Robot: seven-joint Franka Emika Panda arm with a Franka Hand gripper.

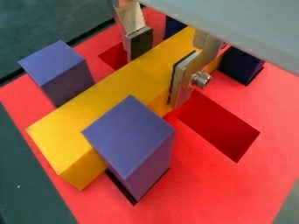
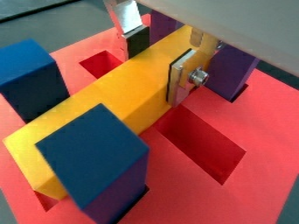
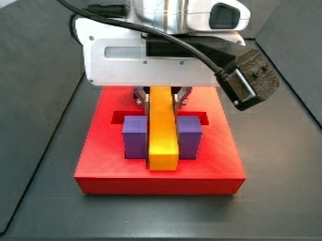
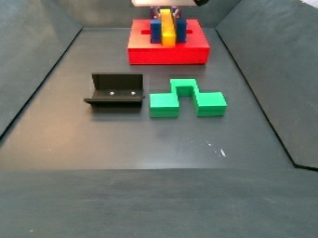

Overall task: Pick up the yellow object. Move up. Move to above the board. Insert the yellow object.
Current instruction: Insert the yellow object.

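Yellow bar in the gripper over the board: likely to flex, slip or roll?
The yellow bar looks rigid: straight, thick, no sag. Its smooth faces may slip slightly in the gripper, clamped near its middle. Flat sides: it won't roll on the board.

Wrist cams close; side cams opposed.

Gripper [image 3: 165,94] body hid the board's [image 3: 101,160] rear and the bar's [image 3: 164,141] far end in a side view. Wrist views cropped the board [image 1: 263,188] edges. Distant side view: gripper [image 4: 165,13] cropped, jaw state unreadable.
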